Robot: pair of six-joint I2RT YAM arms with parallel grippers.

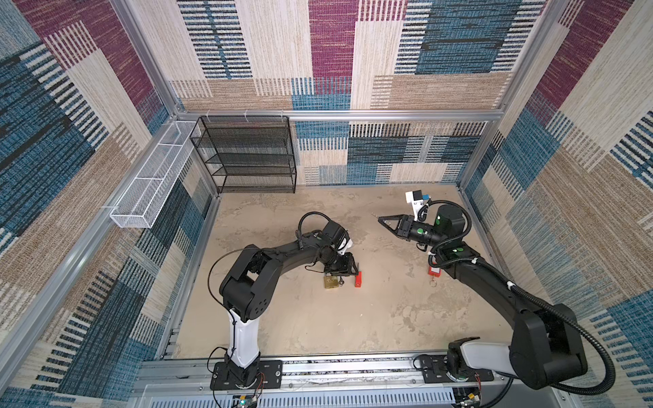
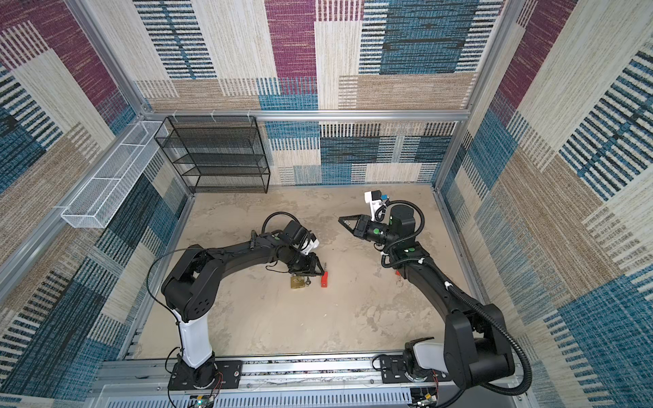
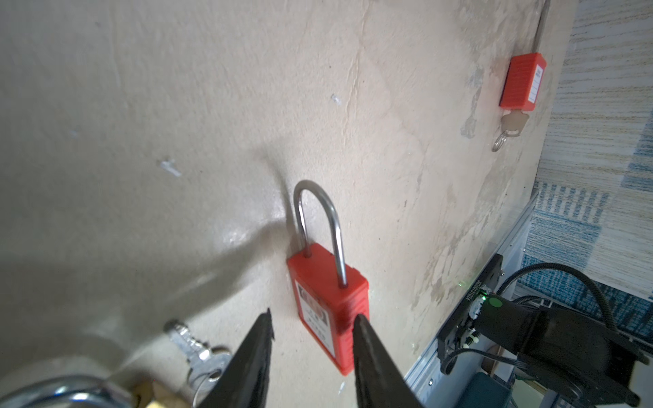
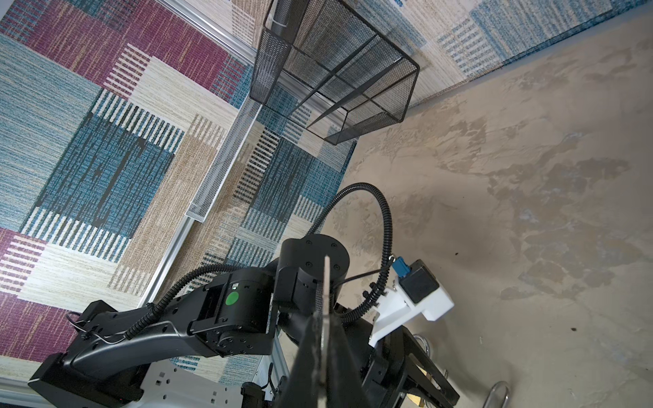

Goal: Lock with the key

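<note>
- Both top views looked steeply down, sharing the whole mottled beige surface.
- Left wrist sat close above it; right wrist faced the black wire-mesh rack.

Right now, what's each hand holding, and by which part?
Right hand: key, pinched by its head, blade sticking out. Left hand: open astride red padlock, holding nothing.

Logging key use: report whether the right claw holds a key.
Yes, a thin metal key sticks out from between the tips of the shut right claw.

Robot lab cell: aluminium frame, carpet-patterned walls.
</note>
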